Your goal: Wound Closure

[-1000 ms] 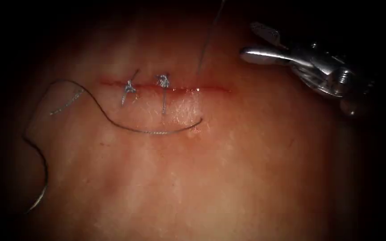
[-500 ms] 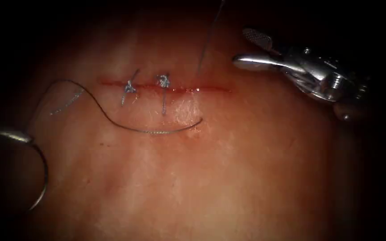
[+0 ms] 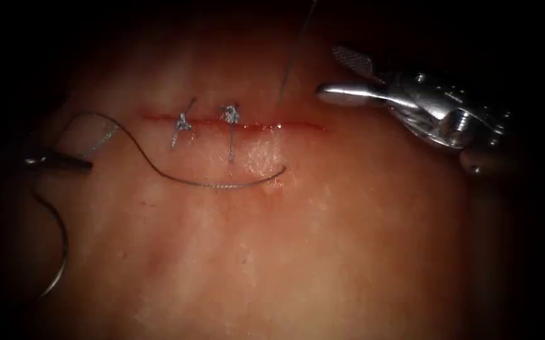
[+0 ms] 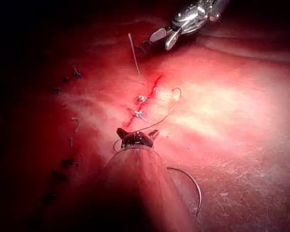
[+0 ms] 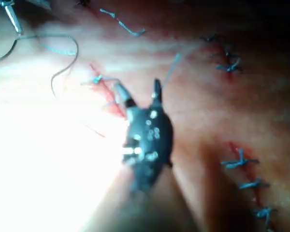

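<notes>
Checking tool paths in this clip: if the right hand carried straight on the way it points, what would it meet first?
Probably the thread rising from the cut: the right hand, jaws open and empty, points left toward it. Depth is unclear, so it might pass by.

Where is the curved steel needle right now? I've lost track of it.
In the endoscope view the curved steel needle lies on the pale pork tissue far left of the red cut, just below the left tool, free of both tools.

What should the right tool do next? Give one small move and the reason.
Probably ease the right tool left onto the upright thread beside it: its jaws stand open and empty. The needle lies loose on the tissue, lower left, by the left tool, whose hold is unclear.
</notes>
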